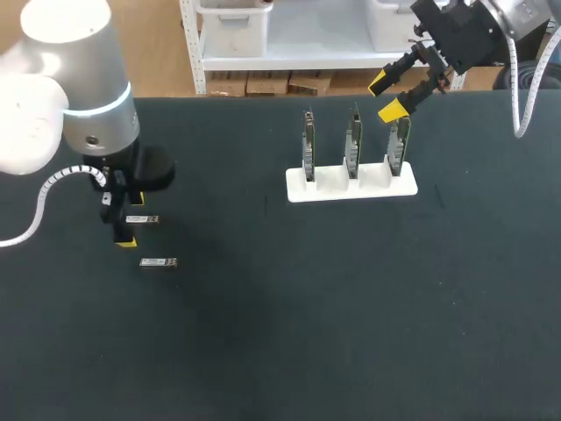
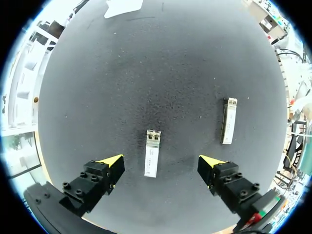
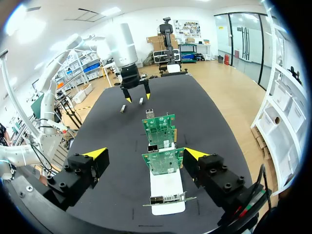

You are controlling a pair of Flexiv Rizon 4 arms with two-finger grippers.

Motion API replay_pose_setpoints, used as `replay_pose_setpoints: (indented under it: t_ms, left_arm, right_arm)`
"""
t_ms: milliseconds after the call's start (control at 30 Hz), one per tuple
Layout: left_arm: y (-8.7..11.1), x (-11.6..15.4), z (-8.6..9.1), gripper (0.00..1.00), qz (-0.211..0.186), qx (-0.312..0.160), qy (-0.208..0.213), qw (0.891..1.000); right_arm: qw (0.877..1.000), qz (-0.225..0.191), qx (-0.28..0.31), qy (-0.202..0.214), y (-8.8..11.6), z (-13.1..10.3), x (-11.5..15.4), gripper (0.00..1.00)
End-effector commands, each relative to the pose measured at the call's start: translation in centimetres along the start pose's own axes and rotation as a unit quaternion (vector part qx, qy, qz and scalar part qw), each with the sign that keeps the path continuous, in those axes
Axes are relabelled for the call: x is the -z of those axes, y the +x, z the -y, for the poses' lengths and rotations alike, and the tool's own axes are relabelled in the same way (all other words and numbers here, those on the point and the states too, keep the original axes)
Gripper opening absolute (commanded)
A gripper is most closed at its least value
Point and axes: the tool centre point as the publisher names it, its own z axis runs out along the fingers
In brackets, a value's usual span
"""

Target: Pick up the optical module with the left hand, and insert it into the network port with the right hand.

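- Step in hand: the pick-up by the left arm. The left claw (image 2: 160,162) stood released and low over the table (image 1: 351,333), with one yellow-tipped finger on either side of the optical module (image 2: 152,154).
- The module lay flat on the table between the fingers. A clear gap showed on both sides, so nothing was grasped yet.
- A second module (image 2: 228,121) lay on the table, beyond one finger and apart from it.
- The right claw (image 1: 386,96) was released and empty, held above the far end of the white holder (image 1: 351,187), near the outermost of its three upright circuit boards (image 1: 353,140).
- Next move, in my judgement: lower the left claw if any height is left, then close squarely on the module's long sides. The module would then have to pass to the right claw before any insertion.
- Hard to make out: whether the left fingertips had reached the table surface. In the head view the left wrist covered much of the claw.
- The metal cage (image 3: 150,113) on one board's edge was taken to be a network port. Which board was the target could not be told.
- The module's connector end was too small to inspect.
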Motion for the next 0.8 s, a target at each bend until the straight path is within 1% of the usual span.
replay_pose_setpoints:
  t_ms: [33, 200, 233, 300, 333, 367, 400, 433, 467, 800]
  left_arm:
    - [0.03, -0.09, -0.25, 1.0, -0.001, 0.0, 0.003, 1.0]
    - [0.09, -0.14, -0.31, 1.0, 0.001, 0.0, 0.003, 1.0]
    - [0.09, -0.15, -0.32, 0.82, 0.001, 0.0, 0.003, 1.0]
    - [0.08, -0.15, -0.34, 0.53, 0.001, 0.0, 0.003, 1.0]
    - [0.07, -0.16, -0.35, 0.37, 0.002, -0.001, 0.002, 1.0]
    - [0.06, -0.16, -0.37, 0.26, 0.002, -0.001, 0.001, 1.0]
    - [0.05, -0.16, -0.38, 0.21, 0.002, -0.001, 0.001, 1.0]
    - [0.04, -0.16, -0.39, 0.03, 0.002, -0.001, 0.0, 1.0]
    - [0.03, -0.16, -0.4, 0.0, 0.002, -0.002, 0.0, 1.0]
    - [0.02, -0.16, -0.47, 0.0, -0.001, 0.0, -0.01, 1.0]
  right_arm:
    - [1.0, 0.0, 0.0, 0.004, 0.06, -0.3, -0.05, 1.0]
    - [1.0, 0.0, 0.0, 0.004, 0.06, -0.3, -0.05, 1.0]
    - [1.0, 0.0, 0.0, 0.004, 0.06, -0.3, -0.05, 1.0]
    - [1.0, 0.0, 0.0, 0.004, 0.06, -0.3, -0.05, 1.0]
    - [1.0, 0.0, 0.0, 0.004, 0.06, -0.3, -0.05, 1.0]
    - [1.0, 0.0, 0.0, 0.004, 0.06, -0.3, -0.05, 1.0]
    - [1.0, 0.0, 0.0, 0.004, 0.06, -0.3, -0.05, 1.0]
    - [1.0, 0.0, 0.0, 0.004, 0.06, -0.3, -0.05, 1.0]
    - [1.0, 0.0, 0.0, 0.004, 0.06, -0.3, -0.05, 1.0]
    - [1.0, 0.0, 0.0, 0.004, 0.06, -0.3, -0.05, 1.0]
